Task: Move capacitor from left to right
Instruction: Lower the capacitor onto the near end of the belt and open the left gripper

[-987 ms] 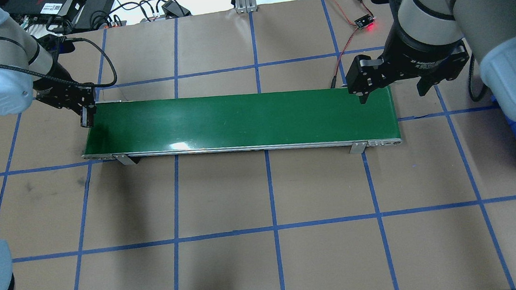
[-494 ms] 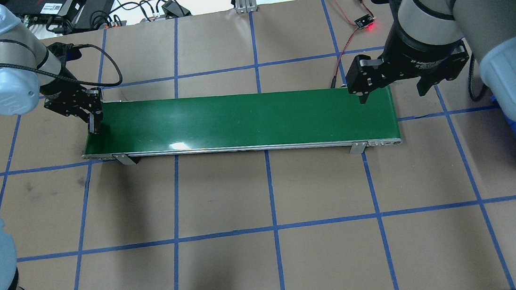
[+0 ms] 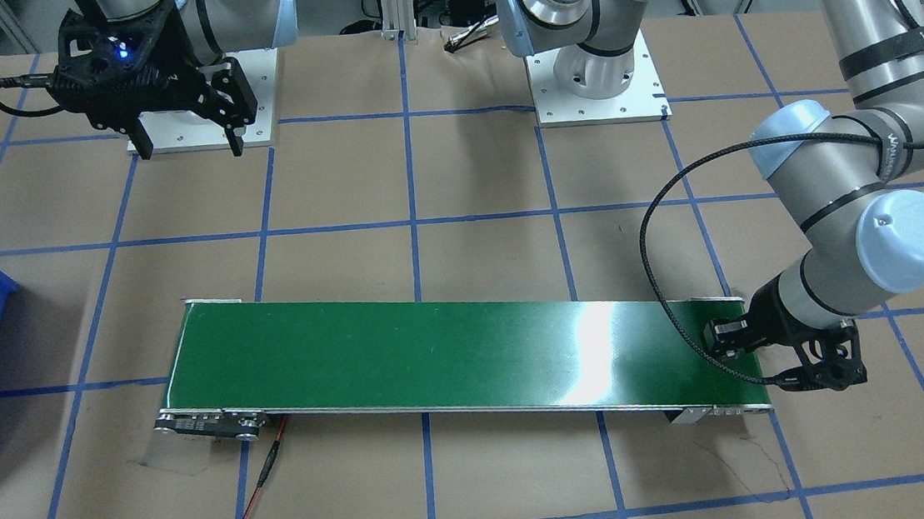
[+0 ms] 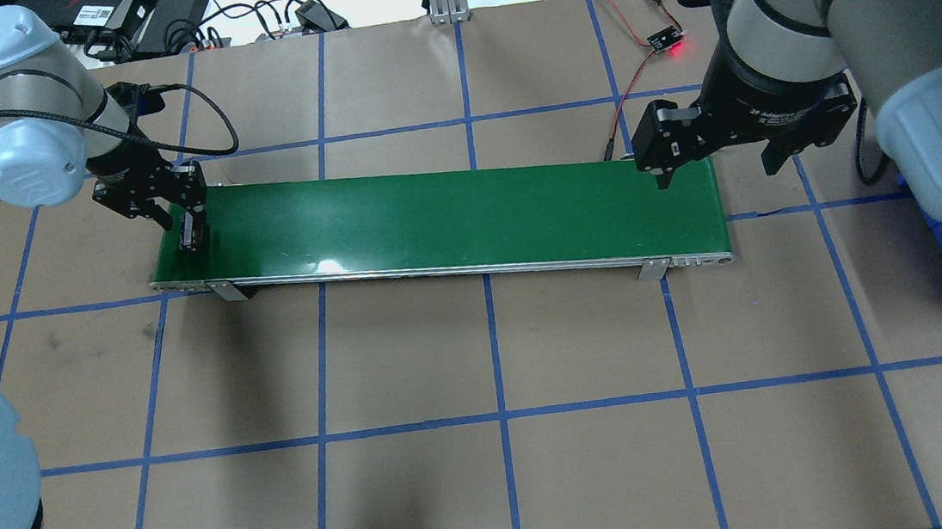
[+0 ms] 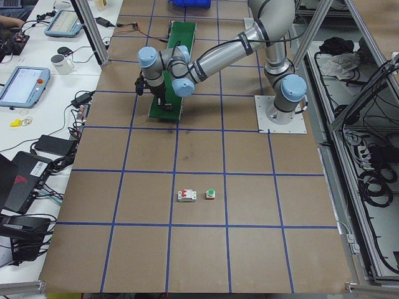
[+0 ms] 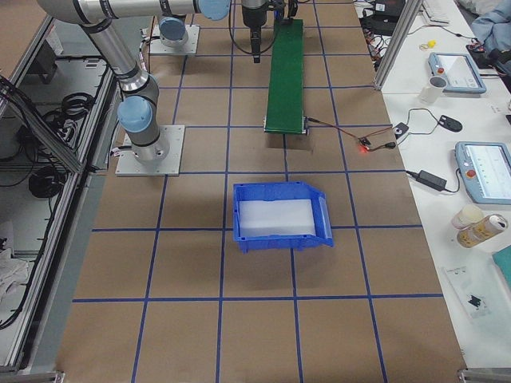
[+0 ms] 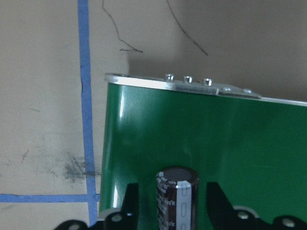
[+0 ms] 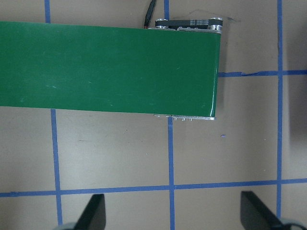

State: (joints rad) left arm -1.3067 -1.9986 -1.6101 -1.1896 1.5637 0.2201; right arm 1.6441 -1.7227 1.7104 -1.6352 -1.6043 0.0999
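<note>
The capacitor (image 7: 177,199) is a dark brown cylinder with a pale grey strip. It lies on its side between the fingers (image 7: 132,203) of my left gripper (image 4: 191,233). That gripper is opening around it, just above the left end of the green conveyor belt (image 4: 449,215). In the front-facing view the left gripper (image 3: 807,380) is at the belt's right end. My right gripper (image 4: 715,174) is open and empty, and hovers over the belt's right end (image 8: 144,67).
A blue bin (image 6: 279,215) stands on the table beyond the belt's right end. A white breaker with red switches (image 5: 186,196) and a green-capped button (image 5: 211,194) lie on the table far to my left. A small board with a red light (image 4: 666,43) and its wires lie behind the belt.
My left gripper has moved right and a little forward with the capacitor, over the belt's left end. The right arm has not moved.
</note>
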